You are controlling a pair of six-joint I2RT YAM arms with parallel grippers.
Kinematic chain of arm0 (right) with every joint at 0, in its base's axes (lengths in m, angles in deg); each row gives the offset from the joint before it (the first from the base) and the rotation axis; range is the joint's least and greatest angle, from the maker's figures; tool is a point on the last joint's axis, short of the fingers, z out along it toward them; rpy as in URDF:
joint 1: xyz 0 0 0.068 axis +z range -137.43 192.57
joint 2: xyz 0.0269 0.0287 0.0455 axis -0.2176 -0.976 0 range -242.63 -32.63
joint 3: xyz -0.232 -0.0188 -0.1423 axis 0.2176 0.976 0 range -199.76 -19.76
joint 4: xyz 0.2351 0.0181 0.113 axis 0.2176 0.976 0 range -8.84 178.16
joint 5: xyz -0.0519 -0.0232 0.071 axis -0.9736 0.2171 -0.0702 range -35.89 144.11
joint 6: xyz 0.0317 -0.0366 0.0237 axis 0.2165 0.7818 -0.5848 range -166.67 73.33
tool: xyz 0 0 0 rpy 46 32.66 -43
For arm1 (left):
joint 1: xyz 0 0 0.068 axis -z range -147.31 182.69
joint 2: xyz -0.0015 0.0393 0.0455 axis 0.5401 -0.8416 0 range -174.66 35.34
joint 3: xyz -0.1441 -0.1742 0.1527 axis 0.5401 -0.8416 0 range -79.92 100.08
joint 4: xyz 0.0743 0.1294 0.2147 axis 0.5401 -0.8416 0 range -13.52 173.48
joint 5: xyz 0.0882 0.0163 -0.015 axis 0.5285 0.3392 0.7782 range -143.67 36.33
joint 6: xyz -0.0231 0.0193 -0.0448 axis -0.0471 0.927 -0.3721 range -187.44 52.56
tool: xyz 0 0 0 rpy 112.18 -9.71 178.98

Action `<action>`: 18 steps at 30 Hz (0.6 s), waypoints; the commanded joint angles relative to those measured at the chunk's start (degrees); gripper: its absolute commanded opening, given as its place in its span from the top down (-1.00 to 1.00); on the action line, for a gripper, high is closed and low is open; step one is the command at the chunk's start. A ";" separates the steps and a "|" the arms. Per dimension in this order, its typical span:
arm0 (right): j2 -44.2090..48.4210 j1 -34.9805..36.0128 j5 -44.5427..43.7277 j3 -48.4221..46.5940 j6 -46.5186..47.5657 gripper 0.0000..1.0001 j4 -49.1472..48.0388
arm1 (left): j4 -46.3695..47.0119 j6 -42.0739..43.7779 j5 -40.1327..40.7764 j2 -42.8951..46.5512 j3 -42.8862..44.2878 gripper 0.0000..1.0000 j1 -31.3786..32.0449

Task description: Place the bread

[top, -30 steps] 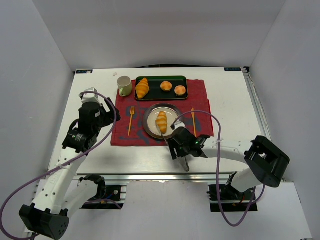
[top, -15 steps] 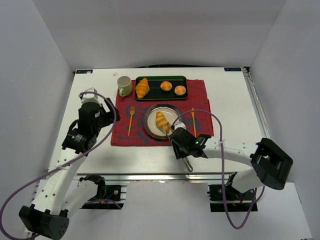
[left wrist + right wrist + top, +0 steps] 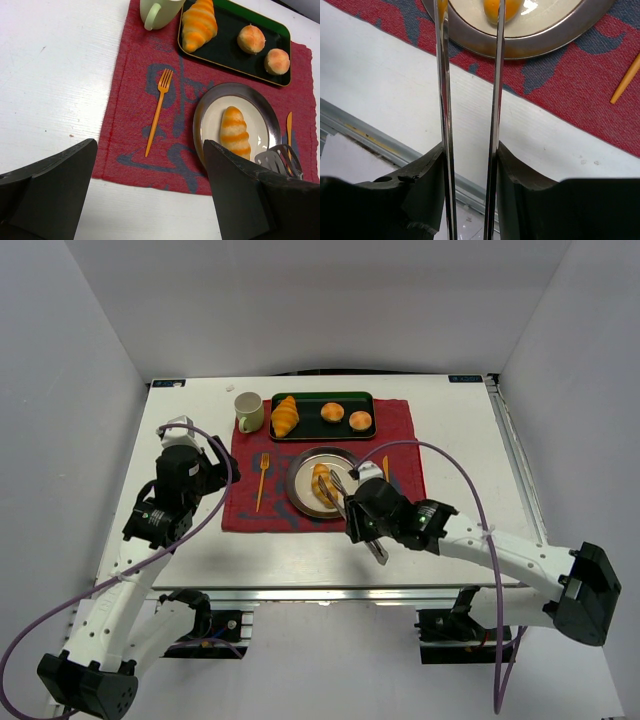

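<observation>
The right gripper [image 3: 470, 150] is clamped on the metal tongs [image 3: 497, 75], and their tips are raised clear of the bread [image 3: 234, 131] lying on the round plate [image 3: 210, 102]. If the tongs pinch only its edge, the bread could slip out and fall. The left gripper [image 3: 150, 195] hangs wide apart, holding nothing.

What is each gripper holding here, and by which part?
Right gripper squeezes metal tongs by both arms, partway along their length. Left gripper is open, holding nothing.
</observation>
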 commanded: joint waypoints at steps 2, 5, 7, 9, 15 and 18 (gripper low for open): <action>2.76 0.32 -3.05 -2.12 -2.27 0.12 0.87 | -0.21 -0.18 -0.46 1.29 0.55 -0.96 0.19; 3.91 0.32 -7.70 -2.56 -2.98 0.13 1.92 | -0.29 -0.18 -0.54 1.38 0.64 -0.96 0.19; 4.00 -0.20 -12.01 -3.61 -2.98 0.13 3.15 | -0.21 -0.27 -0.63 1.30 0.73 -0.96 0.19; 4.00 -1.25 -14.73 -4.75 -2.54 0.13 4.73 | -0.21 -0.27 -0.81 1.30 0.64 -0.96 0.19; 6.27 -16.68 -12.21 -4.15 4.03 0.14 3.96 | -0.91 0.00 -0.54 1.30 1.43 -0.96 0.19; 7.16 -24.61 -7.72 -2.65 10.00 0.16 1.41 | -1.00 0.09 -0.72 1.56 1.52 -0.96 0.19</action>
